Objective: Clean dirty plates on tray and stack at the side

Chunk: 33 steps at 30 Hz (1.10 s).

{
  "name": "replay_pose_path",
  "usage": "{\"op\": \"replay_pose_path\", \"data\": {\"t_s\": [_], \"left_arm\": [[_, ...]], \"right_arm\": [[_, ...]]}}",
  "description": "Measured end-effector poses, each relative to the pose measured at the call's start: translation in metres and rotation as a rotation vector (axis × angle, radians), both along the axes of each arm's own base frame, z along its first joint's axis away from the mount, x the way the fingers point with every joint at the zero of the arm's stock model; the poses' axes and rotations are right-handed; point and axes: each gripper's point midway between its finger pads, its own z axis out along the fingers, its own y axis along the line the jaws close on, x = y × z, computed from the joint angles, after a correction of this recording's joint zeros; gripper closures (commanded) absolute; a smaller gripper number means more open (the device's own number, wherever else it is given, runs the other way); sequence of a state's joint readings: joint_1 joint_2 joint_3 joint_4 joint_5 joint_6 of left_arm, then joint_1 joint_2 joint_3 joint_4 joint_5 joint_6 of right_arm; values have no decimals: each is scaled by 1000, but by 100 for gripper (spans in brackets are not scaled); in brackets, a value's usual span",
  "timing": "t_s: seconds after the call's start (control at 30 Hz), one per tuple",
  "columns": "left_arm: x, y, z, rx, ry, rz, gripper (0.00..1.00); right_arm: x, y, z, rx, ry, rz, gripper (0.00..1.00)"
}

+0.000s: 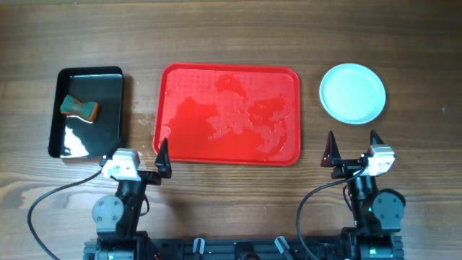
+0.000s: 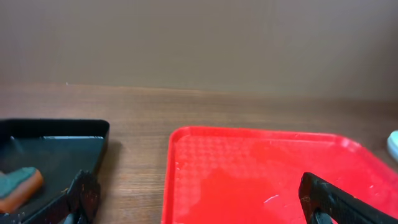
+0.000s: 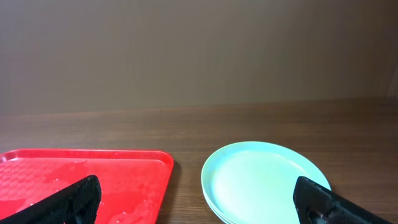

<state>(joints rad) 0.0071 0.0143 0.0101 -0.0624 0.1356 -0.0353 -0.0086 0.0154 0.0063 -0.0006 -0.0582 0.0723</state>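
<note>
while left claw, right claw gape apart: one plate stack, one red tray

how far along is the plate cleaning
Looks done: the plates sit stacked right of the red tray, which holds only a wet sheen. In hand: nothing; left fingers and right fingers are open and empty, and the sponge lies in the black tray. Nothing visibly left.

The tray is showing red with a dimpled pattern; the plates are looking pale mint; the smaller tray is gleaming black; its sponge is showing teal and orange; the tabletop is showing brown woodgrain
</note>
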Motion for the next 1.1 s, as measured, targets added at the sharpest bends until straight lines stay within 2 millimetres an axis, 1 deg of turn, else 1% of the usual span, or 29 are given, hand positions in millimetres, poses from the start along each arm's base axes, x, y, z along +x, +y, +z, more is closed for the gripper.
{"op": "replay_pose_path", "data": {"t_s": [0.17,0.53,1.1], "left_arm": [[0,0,0,80,-10,-5,0],[0,1,0,147,-18,-1,0],[0,4,-1,162,-17,10,0]], "right_arm": [[0,0,0,0,0,0,0],[0,0,0,0,0,0,0],[0,0,0,0,0,0,0]]}}
